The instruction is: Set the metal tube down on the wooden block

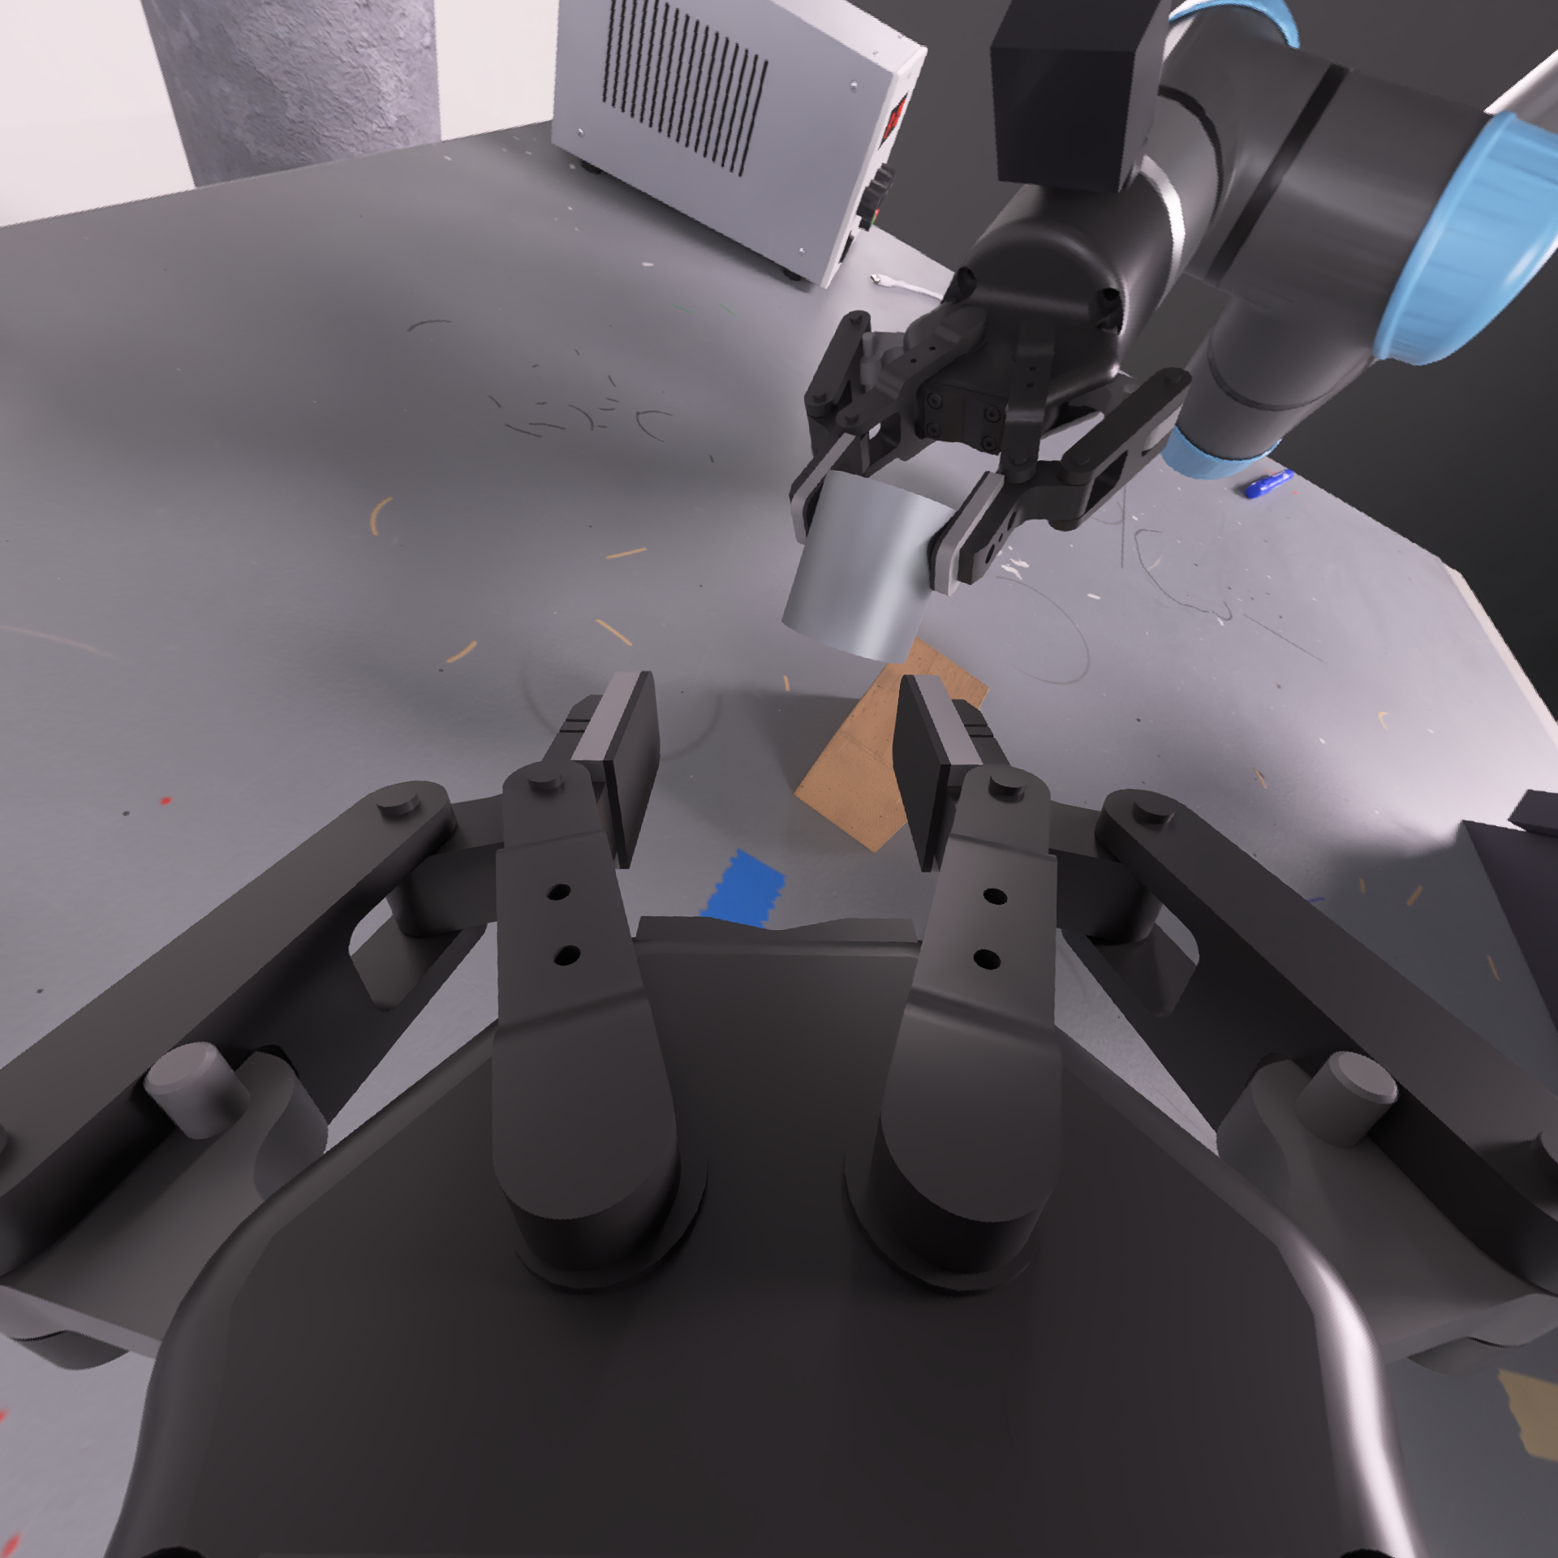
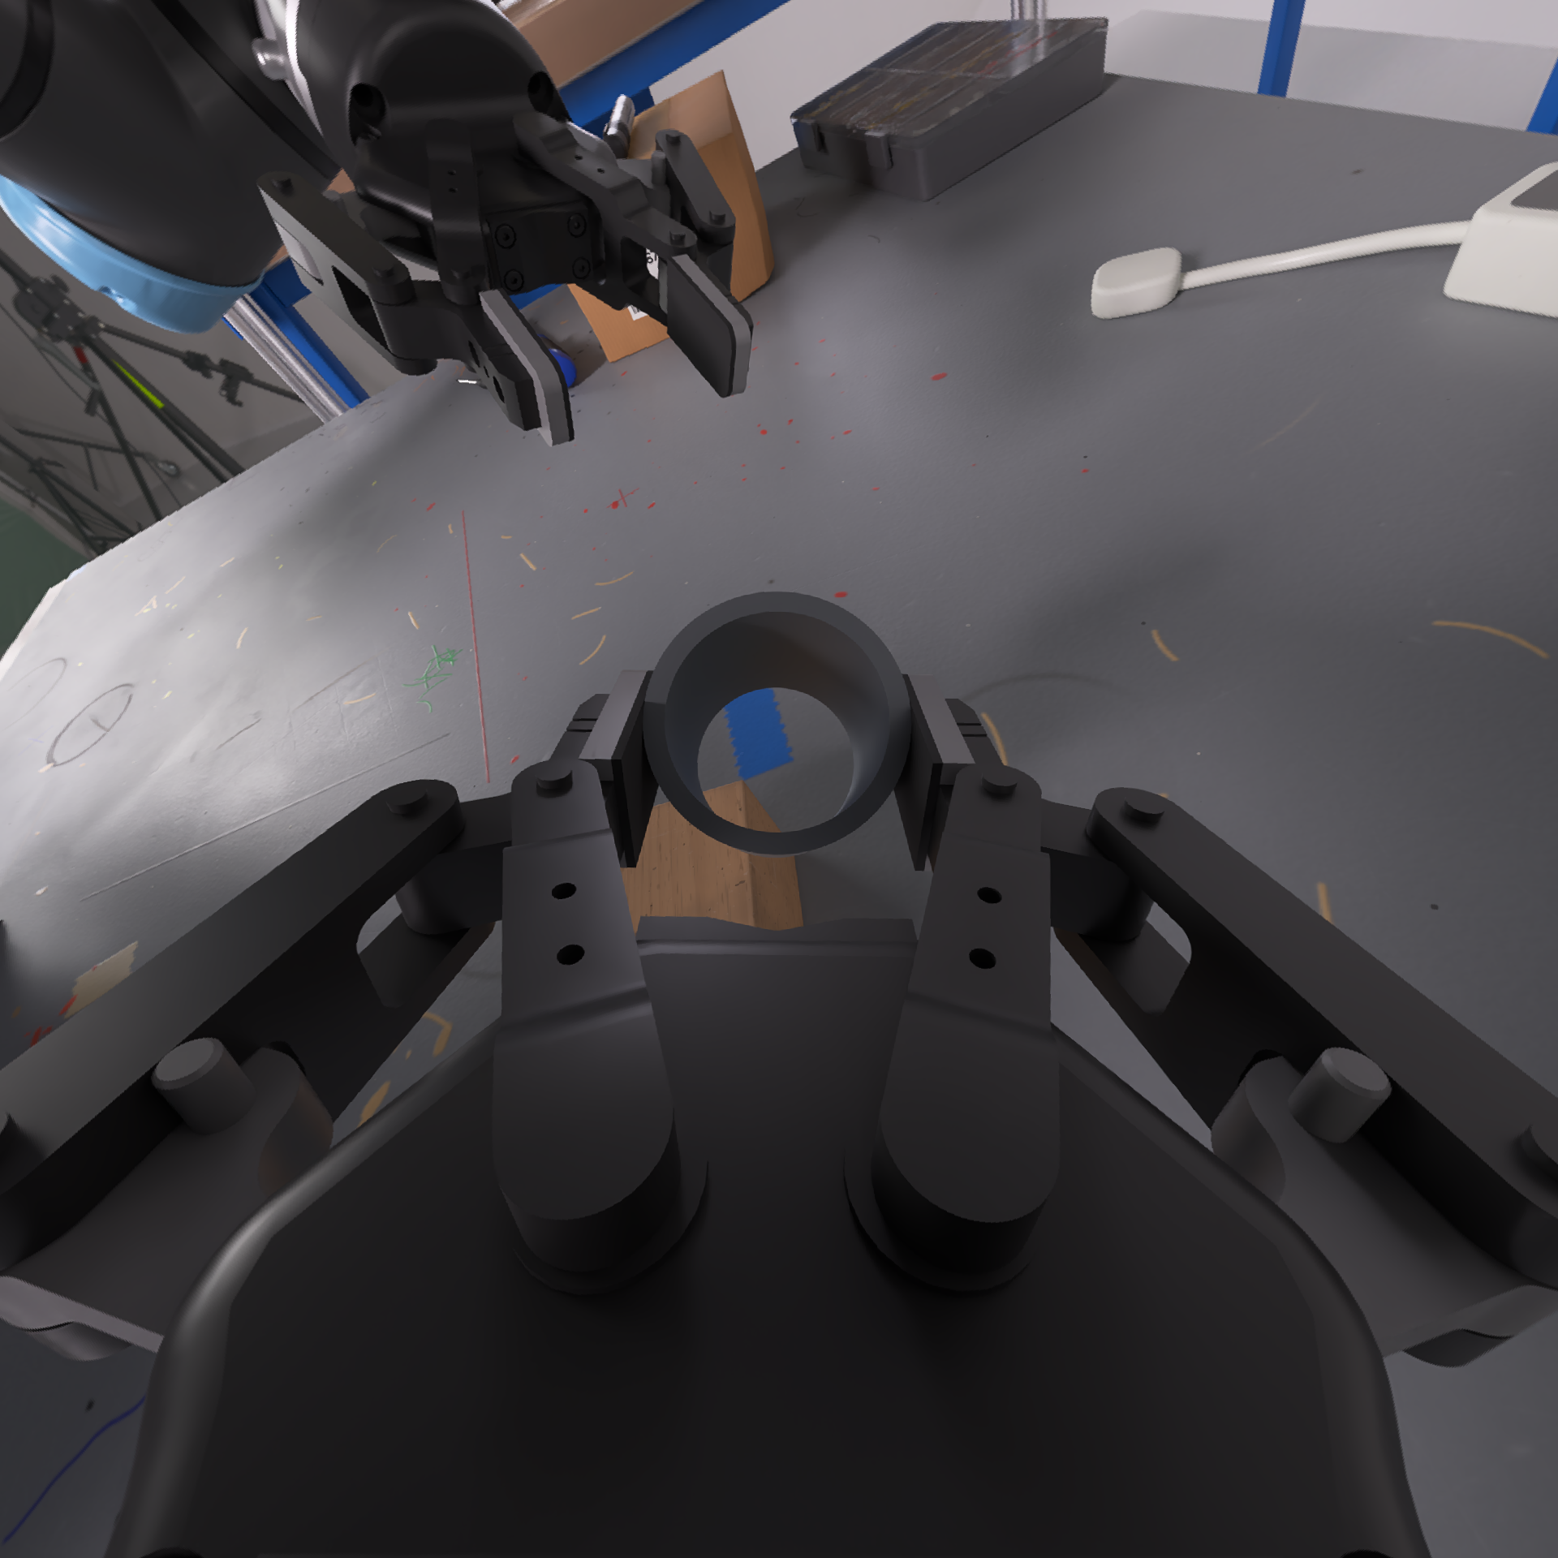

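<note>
The short, wide metal tube hangs in the air, held by its sides in my right gripper. In the right wrist view I look down through the tube, pinched between my right gripper's fingers. The wooden block lies flat on the grey table just below the tube; it also shows under the tube in the right wrist view. My left gripper is open and empty, hovering well away from the block, and shows far off in the right wrist view.
A strip of blue tape lies on the table near the block. A white vented box stands at the back. A dark case, a cardboard box and a white device with cable sit along the far edge.
</note>
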Available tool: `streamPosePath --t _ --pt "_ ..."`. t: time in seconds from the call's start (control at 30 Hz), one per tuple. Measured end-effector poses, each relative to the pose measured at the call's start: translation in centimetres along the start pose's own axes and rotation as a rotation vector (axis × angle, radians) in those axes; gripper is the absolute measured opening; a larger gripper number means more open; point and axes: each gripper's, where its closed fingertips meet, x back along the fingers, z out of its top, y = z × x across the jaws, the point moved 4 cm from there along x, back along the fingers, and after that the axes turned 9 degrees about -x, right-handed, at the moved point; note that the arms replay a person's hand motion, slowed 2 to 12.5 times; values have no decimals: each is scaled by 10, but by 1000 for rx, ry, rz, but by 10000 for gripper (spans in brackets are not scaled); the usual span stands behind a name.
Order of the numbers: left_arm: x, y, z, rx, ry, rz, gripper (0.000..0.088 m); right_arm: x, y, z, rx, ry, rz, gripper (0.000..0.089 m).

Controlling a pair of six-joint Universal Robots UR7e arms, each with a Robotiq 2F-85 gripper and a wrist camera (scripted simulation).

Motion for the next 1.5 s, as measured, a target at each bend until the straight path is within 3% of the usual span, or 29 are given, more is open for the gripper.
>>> streamPosePath --t 0.3,0.5,0.93,1.23,1.5 --pt "-8 2 -3 1 -17 132 490 -1 -2 0 26 -3 -30 483" --pt "-14 11 -4 -6 2 213 587 -1 -3 -2 41 0 -47 483" --pt "-20 24 -10 -76 -34 359 691 -1 -9 -7 137 -35 -109 483" --pt "-24 40 -14 -99 -32 395 843 -2 -14 -11 188 -88 -166 483" --pt "-26 51 -16 -90 -17 387 854 -1 -15 -14 214 -115 -193 483"
